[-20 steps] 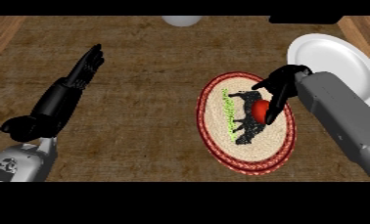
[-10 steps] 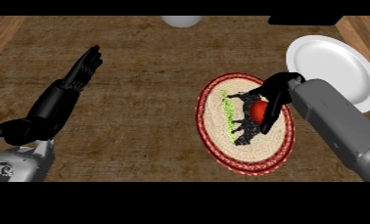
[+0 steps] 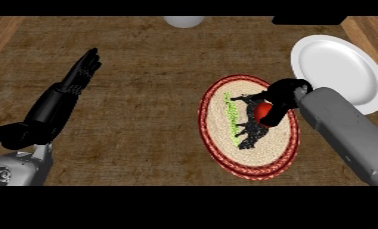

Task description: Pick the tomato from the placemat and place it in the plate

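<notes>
Curling round the red tomato [image 3: 263, 111] over the oval woven placemat [image 3: 221, 138], right hand [image 3: 279, 104] hides most of it. Round white plate [image 3: 336, 70] cut off at right. Left hand [image 3: 81, 73] open, straight-fingered, above brown wooden tabletop [image 3: 148, 58].

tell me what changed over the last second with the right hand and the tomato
The right hand has drawn in over the tomato and curled its fingers round it; a second ago they were still spread above it. The tomato, the placemat and the plate have not moved. The left hand stays open at the left.
</notes>
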Motion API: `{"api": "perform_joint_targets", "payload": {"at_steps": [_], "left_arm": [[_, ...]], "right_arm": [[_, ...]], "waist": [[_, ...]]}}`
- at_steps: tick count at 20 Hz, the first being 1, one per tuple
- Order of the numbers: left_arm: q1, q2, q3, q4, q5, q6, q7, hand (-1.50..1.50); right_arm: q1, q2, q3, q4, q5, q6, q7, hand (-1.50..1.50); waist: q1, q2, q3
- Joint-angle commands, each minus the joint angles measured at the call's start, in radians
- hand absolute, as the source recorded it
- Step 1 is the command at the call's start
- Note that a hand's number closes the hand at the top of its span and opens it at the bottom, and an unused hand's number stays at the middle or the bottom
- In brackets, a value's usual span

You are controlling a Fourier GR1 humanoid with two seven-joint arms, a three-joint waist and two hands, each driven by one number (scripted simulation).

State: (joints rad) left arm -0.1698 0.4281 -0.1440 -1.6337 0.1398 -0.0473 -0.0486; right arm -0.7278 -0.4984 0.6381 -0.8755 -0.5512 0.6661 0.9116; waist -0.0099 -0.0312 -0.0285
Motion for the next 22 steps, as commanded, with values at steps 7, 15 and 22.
{"api": "perform_joint_targets", "payload": {"at_steps": [7, 15, 22], "left_arm": [[0.033, -0.006, 0.015, 0.032, -0.006, 0.021, 0.013, 0.0], [0.081, 0.007, 0.044, 0.018, -0.011, 0.042, 0.009, 0.0], [0.131, 0.014, 0.059, -0.016, -0.008, 0.034, -0.031, 0.0]], "right_arm": [[-0.054, -0.066, 0.247, -0.531, 0.561, -0.126, -0.297, 1.5], [0.064, -0.254, 0.288, -0.921, 0.918, -0.473, -0.423, 1.5], [0.325, -0.532, 0.183, -1.232, 1.046, -0.748, -0.47, 1.5]], "waist": [[-0.067, -0.051, 0.035], [-0.133, -0.031, 0.037], [-0.121, -0.004, 0.033]]}}
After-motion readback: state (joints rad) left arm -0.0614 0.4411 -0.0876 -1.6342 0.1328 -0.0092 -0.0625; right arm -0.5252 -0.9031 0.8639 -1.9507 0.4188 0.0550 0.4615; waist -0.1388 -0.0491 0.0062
